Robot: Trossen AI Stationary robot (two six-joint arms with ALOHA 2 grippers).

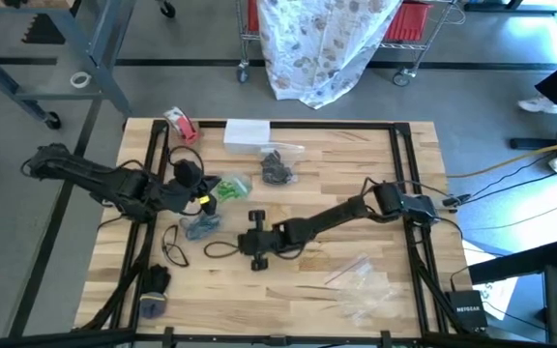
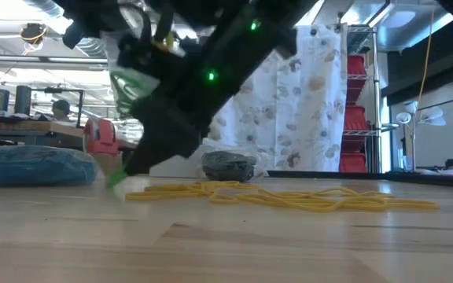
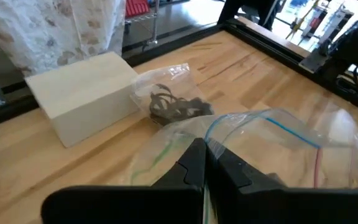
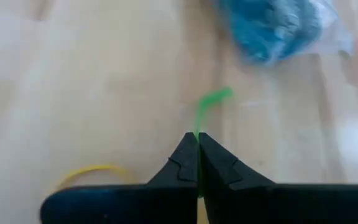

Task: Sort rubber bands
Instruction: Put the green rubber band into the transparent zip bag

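My right gripper (image 4: 198, 138) is over the middle of the table (image 1: 243, 243), shut on a green rubber band (image 4: 212, 101). Ahead of it lies a clear bag of blue bands (image 4: 271, 25) (image 1: 201, 227). My left gripper (image 3: 205, 148) (image 1: 204, 200) is shut on a clear bag holding green bands (image 1: 228, 188) and keeps it above the table. A bag of black bands (image 1: 278, 166) (image 3: 174, 107) lies on the wood at the far middle. A pair of black-framed glasses (image 1: 174, 251) and a yellow band (image 4: 92, 172) lie on the table, and more yellow bands (image 2: 289, 196) lie around its middle. My left gripper pinches the clear bag's upper edge (image 3: 211, 129) between its two shut fingers; the bag hangs beyond and below them, off the table. My right gripper pinches one end of the green band (image 4: 197, 132) between its fingertips, slanting down from the table's right. The band's free part (image 4: 219, 96) sticks out ahead of the fingers.
A white box (image 1: 248, 132) and a red-and-white tape roll (image 1: 180, 124) stand at the far edge. Empty clear bags (image 1: 361, 282) lie at the near right. Black frame rails (image 1: 406, 174) run along the table's sides.
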